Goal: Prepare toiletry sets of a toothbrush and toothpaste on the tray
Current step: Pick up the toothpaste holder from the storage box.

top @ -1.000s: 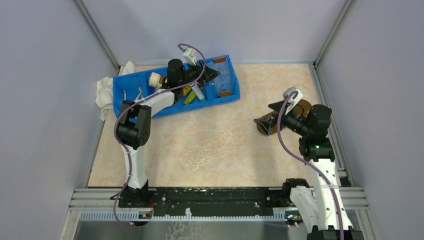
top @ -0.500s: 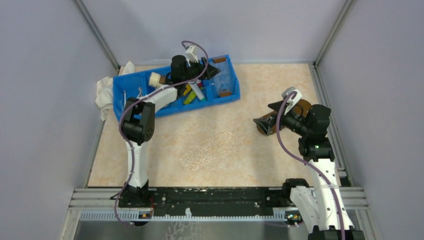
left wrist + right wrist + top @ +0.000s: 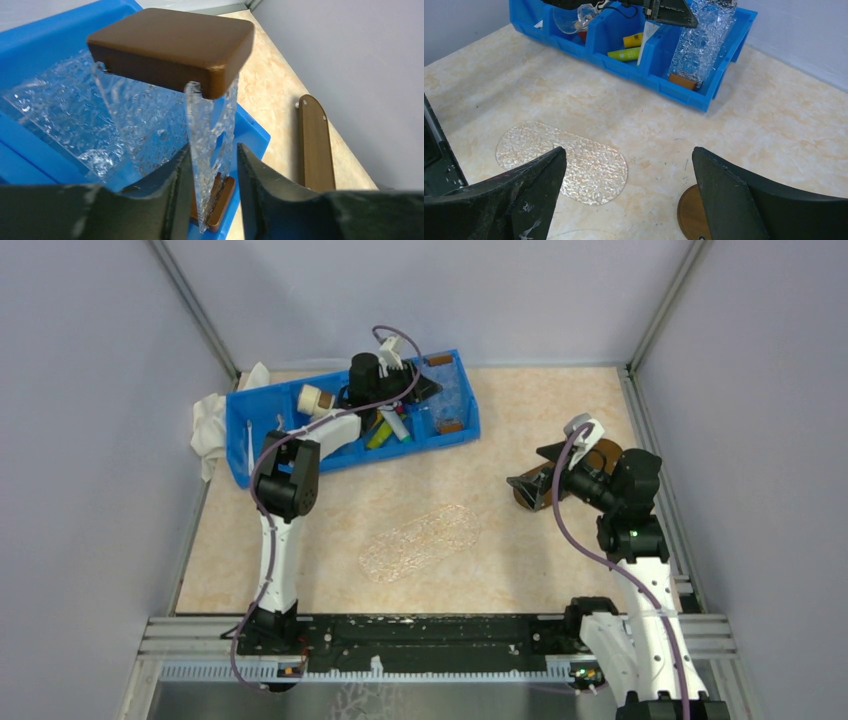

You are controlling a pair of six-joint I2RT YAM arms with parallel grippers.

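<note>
I judge I am at the very start: fetching a tray, with no set laid out yet. On the pale marbled bench [image 3: 540, 400], the blue divided plastic bin [image 3: 624, 69] sits under my left fingers [image 3: 432, 388], which point nearly level above its right-hand end compartment. There a clear dimpled plastic tray with brown wooden end caps [image 3: 150, 130] stands on edge. My left fingers straddle its thin wall, drawn in to a narrow gap that the plastic nearly fills. I cannot tell whether they already pinch it or only brush it. The next move, as I see it, calls for a firm squeeze on that slick wall, then a straight lift clear of the bin's dividers before I carry it out over the bench. My right fingers [image 3: 533, 474] hang above the bench, spread as wide as they go, holding and touching nothing. A flat clear oval dimpled sheet [image 3: 561, 160] lies bare below them, to their left. The toothpaste, short yellow and green tubes [image 3: 629, 47], lies in the compartment just left of my left fingers. The toothbrushes, thin white sticks [image 3: 248, 438], show at the bin's far left end, well apart from both pairs.
</note>
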